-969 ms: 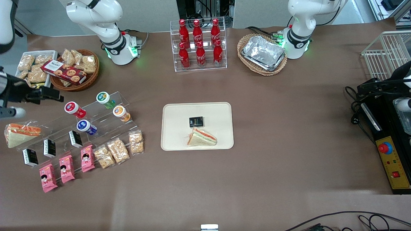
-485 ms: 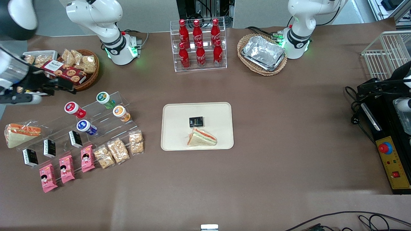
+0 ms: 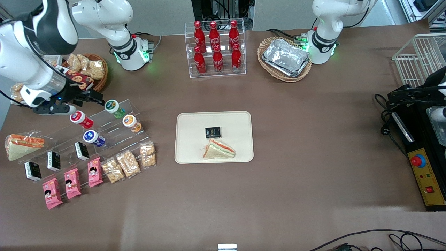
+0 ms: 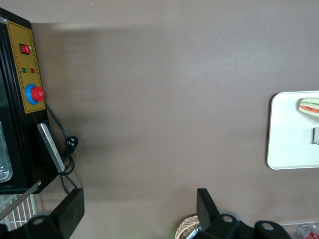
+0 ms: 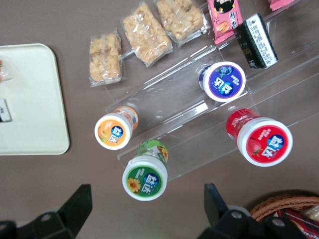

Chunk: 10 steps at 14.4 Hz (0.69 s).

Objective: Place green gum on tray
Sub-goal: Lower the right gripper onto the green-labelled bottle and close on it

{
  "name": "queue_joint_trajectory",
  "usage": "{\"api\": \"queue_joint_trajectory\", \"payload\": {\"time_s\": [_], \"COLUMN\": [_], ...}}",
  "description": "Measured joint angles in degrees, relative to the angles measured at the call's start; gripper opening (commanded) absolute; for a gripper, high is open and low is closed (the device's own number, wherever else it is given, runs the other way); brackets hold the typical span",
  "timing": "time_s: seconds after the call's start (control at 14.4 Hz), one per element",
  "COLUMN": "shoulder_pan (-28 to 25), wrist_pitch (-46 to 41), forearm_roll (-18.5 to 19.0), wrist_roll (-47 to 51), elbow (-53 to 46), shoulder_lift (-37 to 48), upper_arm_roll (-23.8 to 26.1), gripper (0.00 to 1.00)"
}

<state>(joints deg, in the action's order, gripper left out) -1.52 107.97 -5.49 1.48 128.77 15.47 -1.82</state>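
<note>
Change observed: over the last second the right arm swings in from the working arm's edge of the table; its gripper point(image 3: 91, 101) now hangs just beside the green gum point(image 3: 112, 106), where earlier it stood well apart from the display.
Gripper state: fingers point(image 5: 75, 209) spread wide, nothing between them; in the wrist view the green gum point(image 5: 145, 177) lies between the two fingers but closer to one, not yet enclosed.
Green gum position: on the top step of the clear acrylic riser point(image 3: 115, 127), lid tipped toward the front camera, untouched and unmoved. The orange bottle point(image 3: 129, 121) sits just nearer the front camera; the red bottle point(image 3: 79, 118) is also on the top step, close under the gripper.
Tray: the tray point(image 3: 188, 120) lies well apart toward the table's middle, carrying a sandwich point(image 3: 218, 150) and a small black packet point(image 3: 213, 132); bare surface remains along its edges.
Assessment: approach phase nearly complete; grasp not begun. The next move appears to need a short advance and centring on the bottle.
Risk: the red bottle is close; a stray finger could knock it.
</note>
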Motion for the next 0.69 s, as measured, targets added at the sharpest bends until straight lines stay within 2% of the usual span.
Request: {"api": "queue_joint_trajectory", "payload": {"time_s": [0.69], "shoulder_pan": [-1.23], "wrist_pitch": [15.23], "forearm_roll": [0.00], "wrist_roll": [0.71], "elbow": [14.02], "shoulder_lift": [0.14], "upper_arm_roll": [0.16], "gripper": [1.00]}}
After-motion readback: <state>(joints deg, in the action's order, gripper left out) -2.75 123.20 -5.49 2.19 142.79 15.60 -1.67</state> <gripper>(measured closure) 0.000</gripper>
